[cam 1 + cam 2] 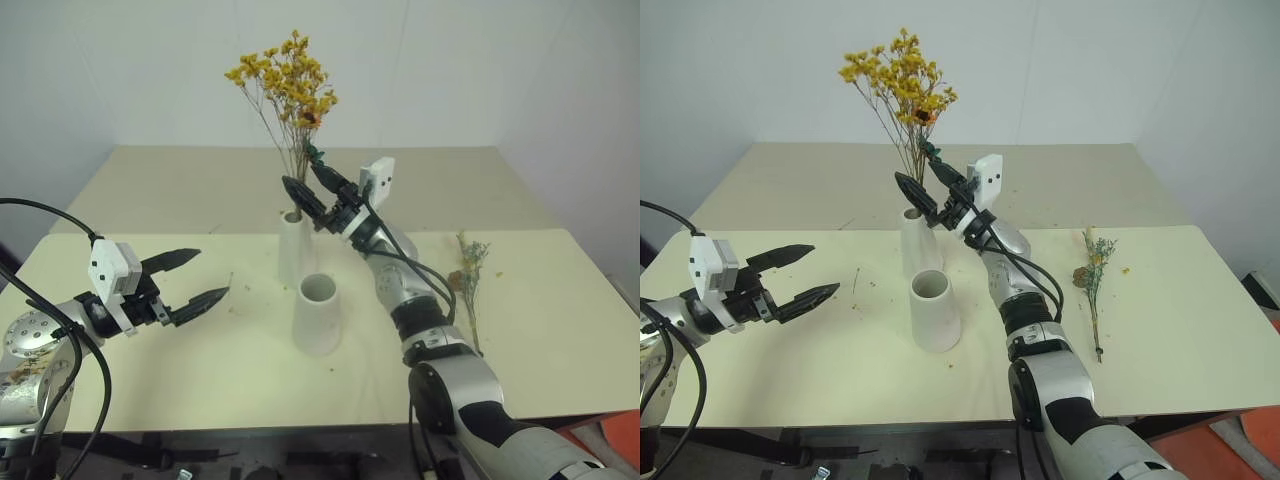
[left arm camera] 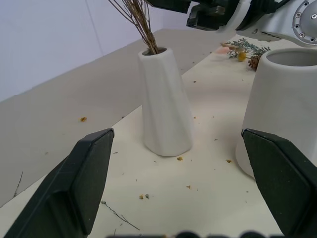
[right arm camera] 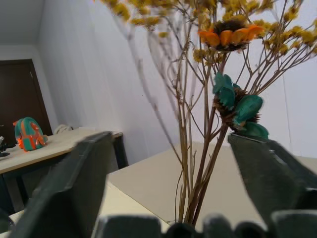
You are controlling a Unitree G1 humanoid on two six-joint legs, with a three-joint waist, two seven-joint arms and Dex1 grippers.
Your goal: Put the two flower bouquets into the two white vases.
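Beside yellow bouquet (image 1: 285, 75) stems, right tool (image 1: 313, 183) raised, seemingly spread.

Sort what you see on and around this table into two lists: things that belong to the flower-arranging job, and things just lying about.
Job:
yellow bouquet, standing in the tall vase
short wide vase
teal sprig, lying on the table

Lying about:
dried crumbs scattered on the table
orange-and-teal object on a desk beyond
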